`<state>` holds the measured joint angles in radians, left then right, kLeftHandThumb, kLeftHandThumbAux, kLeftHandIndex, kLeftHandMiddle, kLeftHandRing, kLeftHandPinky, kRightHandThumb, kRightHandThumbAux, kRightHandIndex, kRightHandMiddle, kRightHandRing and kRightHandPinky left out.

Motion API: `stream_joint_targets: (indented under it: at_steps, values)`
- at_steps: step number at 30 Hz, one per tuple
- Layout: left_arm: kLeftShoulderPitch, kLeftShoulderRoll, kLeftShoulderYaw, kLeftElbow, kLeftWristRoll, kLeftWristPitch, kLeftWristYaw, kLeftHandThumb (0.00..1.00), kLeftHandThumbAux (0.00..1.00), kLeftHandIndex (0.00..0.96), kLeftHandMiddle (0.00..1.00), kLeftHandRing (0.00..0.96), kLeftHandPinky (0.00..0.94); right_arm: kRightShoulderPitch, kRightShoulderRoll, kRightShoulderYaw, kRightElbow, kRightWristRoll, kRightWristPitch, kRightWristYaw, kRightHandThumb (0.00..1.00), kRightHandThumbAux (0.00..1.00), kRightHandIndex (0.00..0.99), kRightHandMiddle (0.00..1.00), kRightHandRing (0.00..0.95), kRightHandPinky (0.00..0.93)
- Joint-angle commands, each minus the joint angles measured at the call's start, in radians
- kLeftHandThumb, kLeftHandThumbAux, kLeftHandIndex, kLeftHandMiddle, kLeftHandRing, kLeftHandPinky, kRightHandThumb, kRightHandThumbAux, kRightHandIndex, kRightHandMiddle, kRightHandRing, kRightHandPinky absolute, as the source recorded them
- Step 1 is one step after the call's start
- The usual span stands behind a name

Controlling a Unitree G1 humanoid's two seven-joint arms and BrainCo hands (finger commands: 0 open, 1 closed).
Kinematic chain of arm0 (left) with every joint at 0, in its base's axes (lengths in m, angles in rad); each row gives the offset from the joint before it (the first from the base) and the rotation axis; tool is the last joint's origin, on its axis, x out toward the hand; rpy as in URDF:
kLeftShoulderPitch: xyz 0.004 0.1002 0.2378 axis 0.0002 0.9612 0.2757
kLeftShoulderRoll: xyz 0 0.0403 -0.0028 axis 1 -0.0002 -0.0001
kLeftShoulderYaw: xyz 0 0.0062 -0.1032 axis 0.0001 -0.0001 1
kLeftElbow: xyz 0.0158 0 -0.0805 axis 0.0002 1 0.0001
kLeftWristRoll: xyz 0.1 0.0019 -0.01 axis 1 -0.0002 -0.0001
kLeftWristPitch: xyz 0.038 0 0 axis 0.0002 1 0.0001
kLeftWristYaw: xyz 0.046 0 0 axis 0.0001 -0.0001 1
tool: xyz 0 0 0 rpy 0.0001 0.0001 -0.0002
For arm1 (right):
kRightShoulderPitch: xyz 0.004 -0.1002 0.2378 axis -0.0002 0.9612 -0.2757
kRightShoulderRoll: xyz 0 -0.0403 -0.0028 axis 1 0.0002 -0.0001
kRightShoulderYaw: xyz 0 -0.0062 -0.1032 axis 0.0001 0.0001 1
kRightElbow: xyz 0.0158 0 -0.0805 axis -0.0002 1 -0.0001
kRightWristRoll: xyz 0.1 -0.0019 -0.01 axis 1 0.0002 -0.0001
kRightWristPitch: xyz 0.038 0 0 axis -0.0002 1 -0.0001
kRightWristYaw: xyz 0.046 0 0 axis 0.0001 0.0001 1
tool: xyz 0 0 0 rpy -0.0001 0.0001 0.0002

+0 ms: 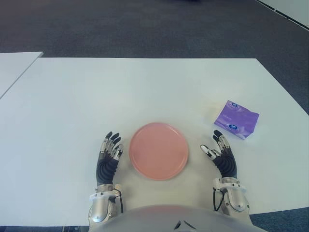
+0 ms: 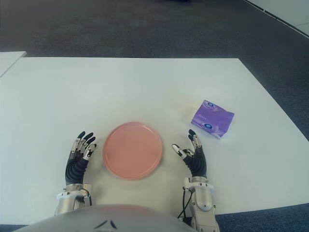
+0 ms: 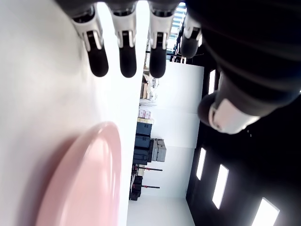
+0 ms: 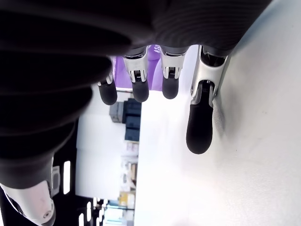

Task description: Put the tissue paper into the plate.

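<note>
A purple tissue pack (image 1: 236, 119) lies on the white table (image 1: 145, 92), to the right of and a little beyond the pink plate (image 1: 158, 151). The plate holds nothing. My right hand (image 1: 220, 152) shows just right of the plate, short of the pack, with fingers spread and nothing in them. In the right wrist view the pack (image 4: 155, 59) shows as a purple patch beyond the fingertips (image 4: 199, 132). My left hand (image 1: 110, 150) shows at the plate's left side, fingers extended and holding nothing. The plate's rim (image 3: 89, 179) appears close by in the left wrist view.
A second white table (image 1: 14, 67) stands at the far left, separated by a narrow gap. Dark carpet (image 1: 145, 29) lies beyond the table's far edge. The table's right edge runs diagonally past the tissue pack.
</note>
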<state>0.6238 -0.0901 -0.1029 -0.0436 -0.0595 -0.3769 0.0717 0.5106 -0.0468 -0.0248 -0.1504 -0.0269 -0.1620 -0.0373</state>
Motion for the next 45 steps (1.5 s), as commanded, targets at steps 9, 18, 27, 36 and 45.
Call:
stream_joint_targets:
  at_steps: [9,18,27,36,45]
  values:
    - [0.082,-0.024,-0.010,0.091,-0.011,0.122,0.007,0.214,0.634,0.097,0.182,0.178,0.210,0.075,0.007,0.018,-0.014,-0.022,0.054,0.004,0.399,0.675,0.105,0.109,0.051,0.034]
    - [0.080,-0.025,-0.010,0.092,-0.013,0.123,0.009,0.214,0.635,0.094,0.173,0.169,0.199,0.092,-0.090,-0.002,0.001,-0.248,-0.232,-0.080,0.299,0.649,0.066,0.087,0.055,0.058]
    - [0.069,-0.025,-0.006,0.100,-0.011,0.123,0.010,0.210,0.631,0.090,0.169,0.165,0.198,0.054,-0.204,-0.097,-0.007,-0.590,-0.415,-0.303,0.142,0.581,0.047,0.089,0.076,0.081]
    - [0.059,-0.024,-0.002,0.111,-0.018,0.116,0.003,0.225,0.633,0.104,0.174,0.175,0.214,0.064,-0.250,-0.106,-0.089,-0.976,-0.329,-0.561,0.243,0.556,0.008,0.032,0.026,0.004]
    - [0.053,-0.020,0.001,0.117,-0.031,0.108,-0.004,0.236,0.631,0.113,0.177,0.178,0.214,0.033,-0.246,-0.076,-0.096,-1.102,-0.191,-0.628,0.342,0.475,0.007,0.003,0.001,0.000]
